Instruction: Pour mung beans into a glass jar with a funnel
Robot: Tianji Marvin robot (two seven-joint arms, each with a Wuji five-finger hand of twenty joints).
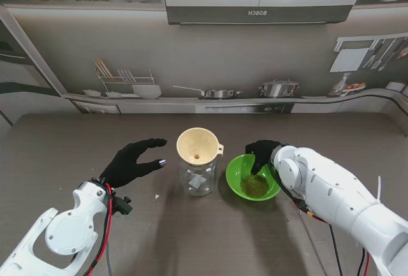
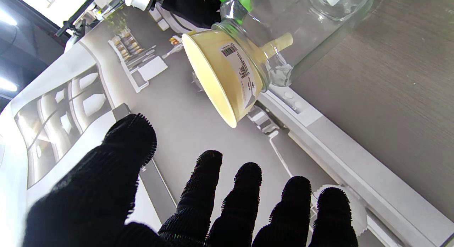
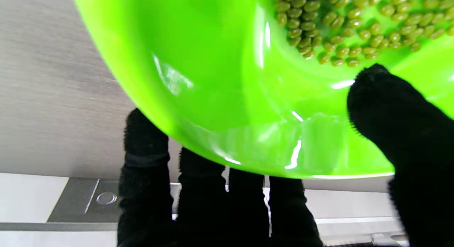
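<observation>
Mung beans (image 1: 254, 186) in green bowl (image 1: 237, 169) (right robot hand (image 1: 262, 152) closing on rim), left robot hand (image 1: 132, 162) spread.

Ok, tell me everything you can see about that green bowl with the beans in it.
The bright green glossy plastic bowl is round and shallow, with a smooth shiny inside. A small pile of olive-green mung beans lies in its bottom. It sits to the right of the clear glass jar. The black-gloved right hand is closing on its far rim, thumb inside the wall and fingers outside. Whether the bowl rests on the table cannot be told.
</observation>
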